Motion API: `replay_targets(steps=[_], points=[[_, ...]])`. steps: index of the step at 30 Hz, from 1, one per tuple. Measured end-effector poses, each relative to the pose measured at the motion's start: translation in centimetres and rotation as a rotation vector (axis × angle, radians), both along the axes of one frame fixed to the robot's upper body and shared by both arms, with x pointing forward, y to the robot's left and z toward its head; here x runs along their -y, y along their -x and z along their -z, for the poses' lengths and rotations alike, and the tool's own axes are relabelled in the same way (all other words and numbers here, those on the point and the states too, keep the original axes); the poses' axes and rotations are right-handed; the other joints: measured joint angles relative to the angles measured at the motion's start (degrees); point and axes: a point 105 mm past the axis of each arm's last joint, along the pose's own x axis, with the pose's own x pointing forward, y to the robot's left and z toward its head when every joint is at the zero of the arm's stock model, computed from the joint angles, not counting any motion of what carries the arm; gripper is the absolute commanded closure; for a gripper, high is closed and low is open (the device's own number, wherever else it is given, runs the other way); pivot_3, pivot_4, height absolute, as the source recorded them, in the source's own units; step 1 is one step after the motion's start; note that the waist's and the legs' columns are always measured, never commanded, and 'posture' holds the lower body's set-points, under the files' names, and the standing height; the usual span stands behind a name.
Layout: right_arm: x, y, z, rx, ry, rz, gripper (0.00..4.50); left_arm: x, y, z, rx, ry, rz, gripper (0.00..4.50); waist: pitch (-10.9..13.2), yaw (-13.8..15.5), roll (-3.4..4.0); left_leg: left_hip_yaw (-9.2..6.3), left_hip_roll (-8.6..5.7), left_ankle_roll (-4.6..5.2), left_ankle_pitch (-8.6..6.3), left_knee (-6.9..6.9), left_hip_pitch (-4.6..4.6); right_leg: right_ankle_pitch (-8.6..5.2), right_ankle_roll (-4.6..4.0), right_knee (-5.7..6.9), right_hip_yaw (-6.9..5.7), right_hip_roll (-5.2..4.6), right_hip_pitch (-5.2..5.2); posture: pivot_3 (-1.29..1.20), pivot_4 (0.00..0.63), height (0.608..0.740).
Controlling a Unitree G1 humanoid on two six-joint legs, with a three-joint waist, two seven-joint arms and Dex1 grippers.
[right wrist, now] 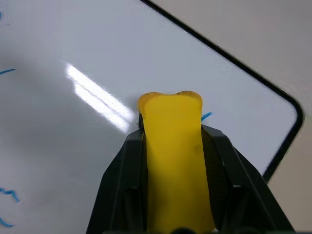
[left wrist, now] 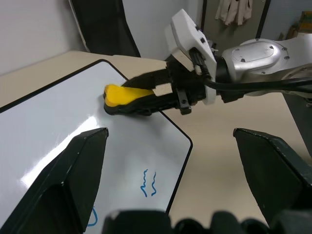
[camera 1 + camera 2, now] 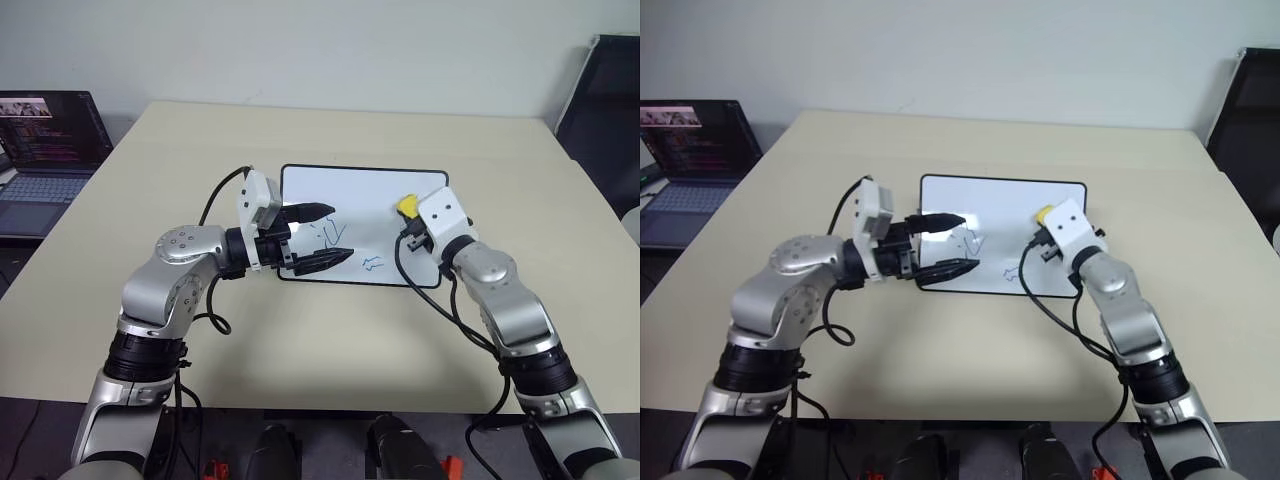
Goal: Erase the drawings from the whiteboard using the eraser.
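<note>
The right pincer [image 1: 170, 146] pinches the small yellow eraser block [image 1: 174, 161] over the far right part of the shiny white board with a black frame [image 3: 365, 190]. The board lies on the tan tabletop [image 3: 300, 330]. Thin blue scribbles [image 3: 372, 263] sit nearby. The left pincer [image 3: 318, 236] is spread wide above the board's left side.

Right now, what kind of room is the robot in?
Probably an office or lab: a plain beige table holding a whiteboard, an open laptop with code on its screen, and bare walls.
</note>
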Motion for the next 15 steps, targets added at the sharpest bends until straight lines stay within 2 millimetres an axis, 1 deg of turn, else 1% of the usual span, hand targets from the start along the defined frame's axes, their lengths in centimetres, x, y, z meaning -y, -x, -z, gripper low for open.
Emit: replay_targets(steps=[4, 7, 9, 12, 15], points=[[0.3, -0.3, -0.2, 0.001, 0.007, 0.015, 3.33, 0.2, 0.2, -0.1, 0.006, 0.002, 0.006, 0.0, 0.0, 0.0, 0.0, 0.0, 0.0, 0.0, 0.0, 0.02, -0.01, 0.0, 0.0, 0.0, 0.01, 0.0, 0.01, 0.0, 0.15, 0.74], [0.3, 0.2, 0.2, -0.031, 0.019, -0.015, 3.33, 0.3, 0.2, -0.1, 0.004, 0.006, 0.008, 0.0, 0.0, 0.0, -0.01, -0.01, 0.01, 0.0, 0.0, 0.01, -0.01, 0.01, 0.0, 0.0, 0.0, 0.01, 0.01, 0.0, 0.15, 0.74], [0.0, 1.0, 1.2, -0.079, 0.033, -0.057, 3.33, 0.3, 0.2, -0.1, 0.003, 0.007, 0.009, 0.0, 0.0, 0.0, -0.01, -0.01, 0.01, 0.0, 0.0, 0.01, 0.0, 0.0, 0.01, 0.0, 0.0, 0.01, 0.01, 0.0, 0.15, 0.74], [-1.0, 2.2, 2.7, -0.156, 0.047, -0.131, 3.33, 0.3, 0.2, -0.1, 0.001, 0.008, 0.009, 0.0, 0.0, -0.2, -0.03, 0.0, 0.01, 0.0, 0.0, 0.05, 0.01, 0.02, -0.02, 0.0, 0.02, 0.01, 0.02, 0.0, 0.15, 0.74], [-1.1, 2.4, 2.9, -0.172, 0.049, -0.143, 3.33, 0.4, 0.2, -0.1, 0.001, 0.008, 0.011, 0.0, 0.0, -0.4, -0.03, 0.0, 0.01, 0.04, 0.03, 0.13, 0.01, 0.11, -0.06, 0.0, 0.02, 0.01, 0.02, 0.0, 0.15, 0.74]])
